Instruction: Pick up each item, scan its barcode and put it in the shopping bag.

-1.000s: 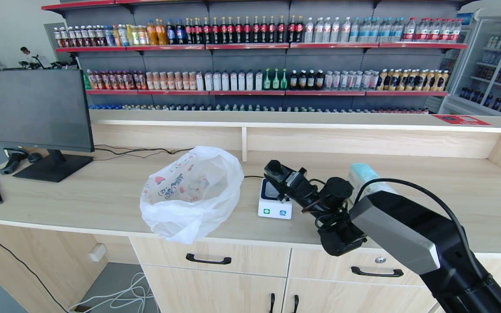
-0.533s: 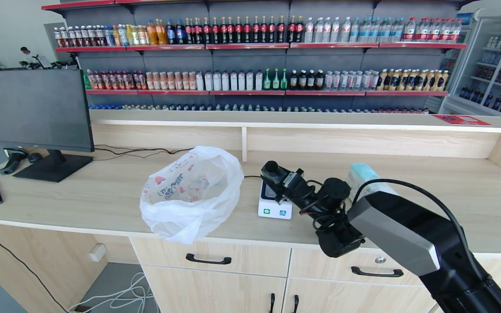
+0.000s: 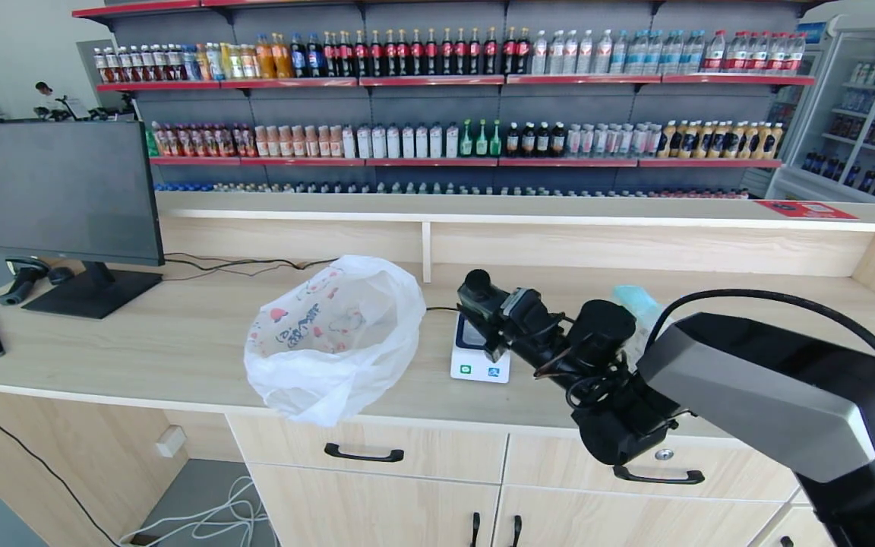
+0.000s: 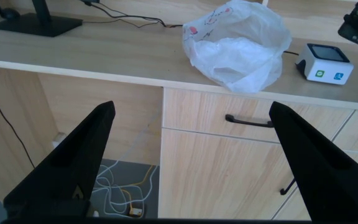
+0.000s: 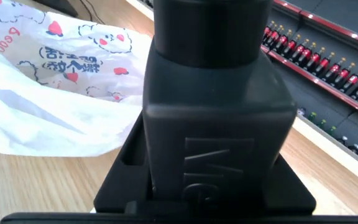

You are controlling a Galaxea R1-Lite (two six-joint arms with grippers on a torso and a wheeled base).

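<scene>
Currently the black bottle (image 3: pixel 475 287) is off the counter (image 3: pixel 179 334), clamped in the right gripper (image 3: pixel 492 313) and held in the air at the right rear corner of the barcode scanner (image 3: pixel 481 365). Up close it has a dark squarish body with a round cap (image 5: pixel 210 124). It reads as a bottle, but from this angle it could be another capped container.

The scanner is a small white box with a dark top window, sitting near the counter's front edge. The shopping bag (image 3: pixel 331 334) is just to its left: white plastic with a red and blue cartoon print, mouth open, slumped, its lower part drooping over the front edge. A dark cable (image 3: pixel 441 309) runs from behind the scanner toward the bag.

A teal-topped pack (image 3: pixel 635 298) sits on the counter right of the scanner, mostly hidden behind the right arm.

The left gripper (image 4: pixel 191 109) is low, below counter level and facing the drawer fronts (image 4: pixel 247 118), with its fingers spread wide and nothing between them.

A monitor (image 3: pixel 65 190) with a dark screen stands at the far left of the counter. Shelves (image 3: pixel 437 80) of drink bottles line the back wall.
</scene>
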